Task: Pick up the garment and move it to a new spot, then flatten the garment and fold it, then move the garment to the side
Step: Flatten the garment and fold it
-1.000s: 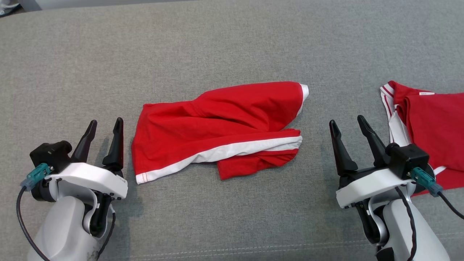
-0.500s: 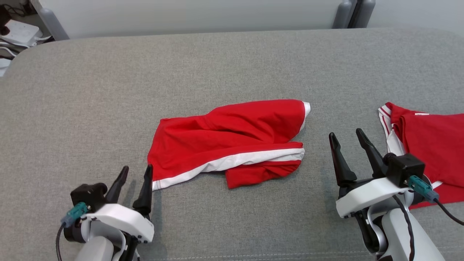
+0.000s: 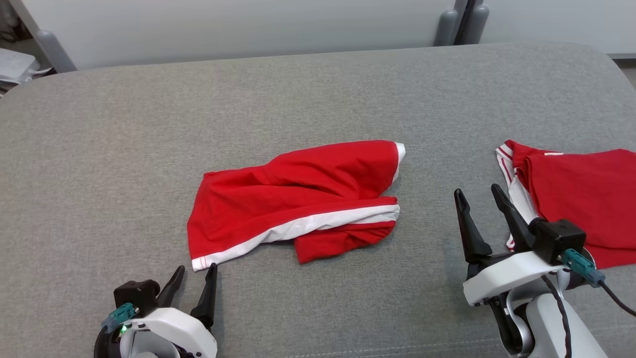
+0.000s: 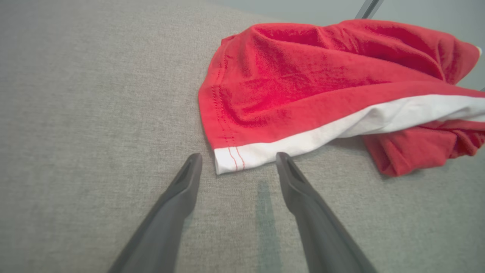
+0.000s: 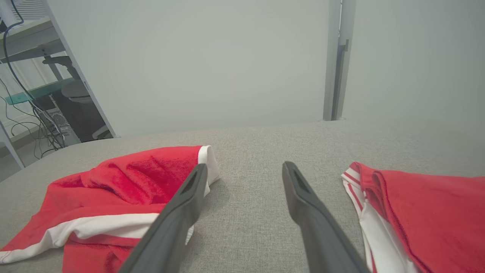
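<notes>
Your head camera has tipped up since a second ago. On the grey table (image 3: 318, 89) the red garment (image 3: 293, 199) lies crumpled at the middle. Your left hand (image 3: 197, 268) has dropped back to the garment's white-trimmed near corner, fingers apart and empty. Your right hand (image 3: 475, 190) is spread too, holding nothing, beside a second red garment (image 3: 581, 199).

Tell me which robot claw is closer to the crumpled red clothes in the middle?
Left. The left gripper sits just at the white-hemmed corner of the crumpled garment; the right gripper is beyond its other end, apart.
</notes>
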### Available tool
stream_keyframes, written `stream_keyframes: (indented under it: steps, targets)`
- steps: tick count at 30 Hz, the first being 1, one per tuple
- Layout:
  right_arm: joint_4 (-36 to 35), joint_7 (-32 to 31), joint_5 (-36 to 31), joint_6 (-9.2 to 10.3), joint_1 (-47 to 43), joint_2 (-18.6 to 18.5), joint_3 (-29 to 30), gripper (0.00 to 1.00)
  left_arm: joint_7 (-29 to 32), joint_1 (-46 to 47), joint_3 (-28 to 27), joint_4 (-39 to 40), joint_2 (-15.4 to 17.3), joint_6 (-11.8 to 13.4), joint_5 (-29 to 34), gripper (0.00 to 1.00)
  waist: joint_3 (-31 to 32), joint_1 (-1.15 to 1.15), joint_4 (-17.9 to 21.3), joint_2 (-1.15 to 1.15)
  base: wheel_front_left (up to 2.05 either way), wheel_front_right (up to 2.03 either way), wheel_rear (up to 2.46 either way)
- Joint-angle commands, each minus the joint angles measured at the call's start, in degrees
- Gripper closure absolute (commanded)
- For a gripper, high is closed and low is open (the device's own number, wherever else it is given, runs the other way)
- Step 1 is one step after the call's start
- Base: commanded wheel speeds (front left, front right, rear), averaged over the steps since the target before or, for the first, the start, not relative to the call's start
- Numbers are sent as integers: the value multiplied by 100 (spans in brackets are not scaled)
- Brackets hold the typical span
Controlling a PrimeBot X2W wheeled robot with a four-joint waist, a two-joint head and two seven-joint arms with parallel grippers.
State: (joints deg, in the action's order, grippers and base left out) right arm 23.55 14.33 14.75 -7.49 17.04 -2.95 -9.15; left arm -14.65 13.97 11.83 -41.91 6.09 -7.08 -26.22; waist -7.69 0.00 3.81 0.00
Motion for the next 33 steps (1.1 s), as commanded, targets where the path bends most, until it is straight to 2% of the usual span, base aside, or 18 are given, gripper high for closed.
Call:
stream_keyframes:
  steps: [1,8,10,11,13,15,16,17,18,26,33]
  targets:
    - [-155,67,11,0,26,7,-108,0,-35,128,-214,73,84,-41,68,0,-21,0,55,0,0,0,0]
    - [-127,67,-80,0,-34,7,-43,0,-35,295,-304,-227,84,-41,-138,0,-78,0,177,0,0,0,0]
    - [-111,67,-81,0,-43,7,-56,0,-35,324,-287,-244,95,-41,-195,9,-88,0,198,0,0,0,0]
    - [-88,67,-75,0,-49,7,-76,0,-35,335,-296,-237,115,-41,-218,15,-91,0,203,0,0,0,0]
    - [-27,67,2,0,-62,7,-129,0,-35,343,-289,-203,129,-41,-260,38,-97,0,196,0,0,0,0]
    - [81,67,124,0,-56,7,-234,0,-35,348,-229,-165,137,-41,-284,56,-110,0,168,0,0,0,0]
    - [129,67,240,0,-50,7,-284,0,-35,354,-193,-135,143,-41,-295,68,-116,0,148,0,0,0,0]
    - [181,67,383,0,-42,7,-353,0,-35,358,-161,-113,150,-41,-312,96,-123,0,126,0,0,0,0]
    - [245,67,535,0,-29,7,-444,0,-35,362,-127,-91,155,-41,-337,100,-129,0,102,0,0,0,0]
    - [685,67,2234,0,348,7,-1050,0,-35,421,130,44,292,-41,-550,100,-269,0,-139,0,0,0,0]
    - [1209,67,2882,0,661,7,-1256,0,-35,509,217,136,373,-41,-642,100,-367,0,-399,0,0,0,0]
